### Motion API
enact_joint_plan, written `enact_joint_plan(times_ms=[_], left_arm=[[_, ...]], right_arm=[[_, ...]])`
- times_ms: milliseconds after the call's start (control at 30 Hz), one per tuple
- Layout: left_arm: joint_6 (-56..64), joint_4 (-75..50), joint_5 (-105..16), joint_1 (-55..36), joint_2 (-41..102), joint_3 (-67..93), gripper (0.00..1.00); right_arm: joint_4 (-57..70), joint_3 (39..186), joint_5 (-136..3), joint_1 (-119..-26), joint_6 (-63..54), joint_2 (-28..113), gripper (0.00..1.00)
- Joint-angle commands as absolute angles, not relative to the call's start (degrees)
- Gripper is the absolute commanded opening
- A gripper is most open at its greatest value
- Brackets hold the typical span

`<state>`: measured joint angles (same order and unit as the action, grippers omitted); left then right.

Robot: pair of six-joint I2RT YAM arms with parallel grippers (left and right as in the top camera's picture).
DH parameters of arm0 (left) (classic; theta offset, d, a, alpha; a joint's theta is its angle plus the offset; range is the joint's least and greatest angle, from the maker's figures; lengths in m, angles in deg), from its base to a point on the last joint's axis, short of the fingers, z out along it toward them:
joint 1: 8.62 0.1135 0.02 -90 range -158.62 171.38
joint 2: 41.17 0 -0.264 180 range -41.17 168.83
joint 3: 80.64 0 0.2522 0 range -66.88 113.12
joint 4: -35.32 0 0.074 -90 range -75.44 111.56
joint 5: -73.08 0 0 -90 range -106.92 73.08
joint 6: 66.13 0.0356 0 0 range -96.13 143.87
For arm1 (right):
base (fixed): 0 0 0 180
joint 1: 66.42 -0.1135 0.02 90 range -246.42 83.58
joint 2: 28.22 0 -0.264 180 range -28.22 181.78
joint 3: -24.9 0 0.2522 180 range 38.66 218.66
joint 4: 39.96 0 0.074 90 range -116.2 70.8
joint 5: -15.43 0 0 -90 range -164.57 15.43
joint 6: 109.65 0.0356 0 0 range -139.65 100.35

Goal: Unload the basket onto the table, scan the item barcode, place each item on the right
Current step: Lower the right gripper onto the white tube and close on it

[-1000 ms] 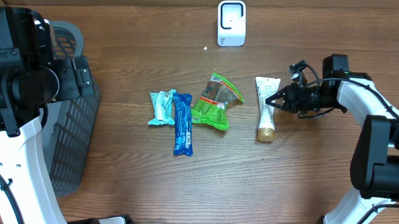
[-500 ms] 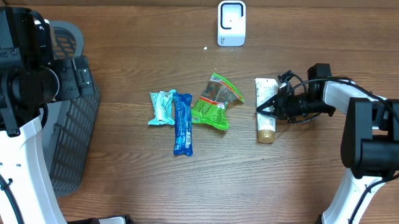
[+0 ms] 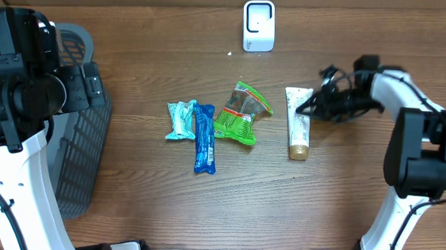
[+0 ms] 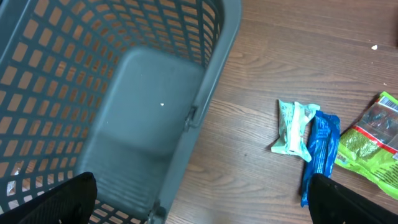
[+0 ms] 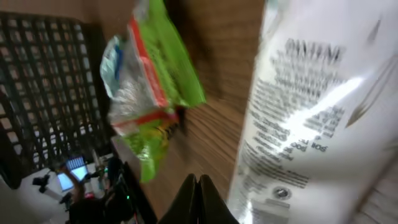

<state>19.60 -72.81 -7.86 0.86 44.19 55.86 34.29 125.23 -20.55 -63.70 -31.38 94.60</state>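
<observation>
Your right claw (image 3: 300,110) has drawn back up and to the right from where it sat half a second ago, lower along the white tube (image 3: 296,132). Its fingers are pressed together with nothing between them, tips over the tube's middle, and you cannot tell whether they touch it. The tube lies flat on the table (image 3: 355,206), cap toward the near edge, print facing up. Toward the left lie a green packet (image 3: 242,113), then a blue packet (image 3: 204,139) touching a pale teal packet (image 3: 181,120). The white scanner (image 3: 258,25) stands at the far edge. Your left claw (image 4: 199,186) hangs spread wide over the grey basket (image 3: 82,153).
</observation>
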Motion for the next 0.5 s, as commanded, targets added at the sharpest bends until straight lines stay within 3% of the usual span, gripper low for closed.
enact_joint_plan(times_ms=[0, 100, 467], left_arm=[[20.21, -72.72, -7.51, 1.12, 44.37, 56.91, 1.00], [20.21, -72.72, -7.51, 1.12, 44.37, 56.91, 1.00], [20.21, -72.72, -7.51, 1.12, 44.37, 56.91, 1.00]], right_arm=[[37.86, 133.09, -25.99, -63.88, -27.64, 87.11, 0.04], [41.00, 133.23, -34.63, -65.67, -19.21, 85.82, 0.04], [43.30, 126.41, -49.25, -77.86, -16.12, 85.95, 0.04]])
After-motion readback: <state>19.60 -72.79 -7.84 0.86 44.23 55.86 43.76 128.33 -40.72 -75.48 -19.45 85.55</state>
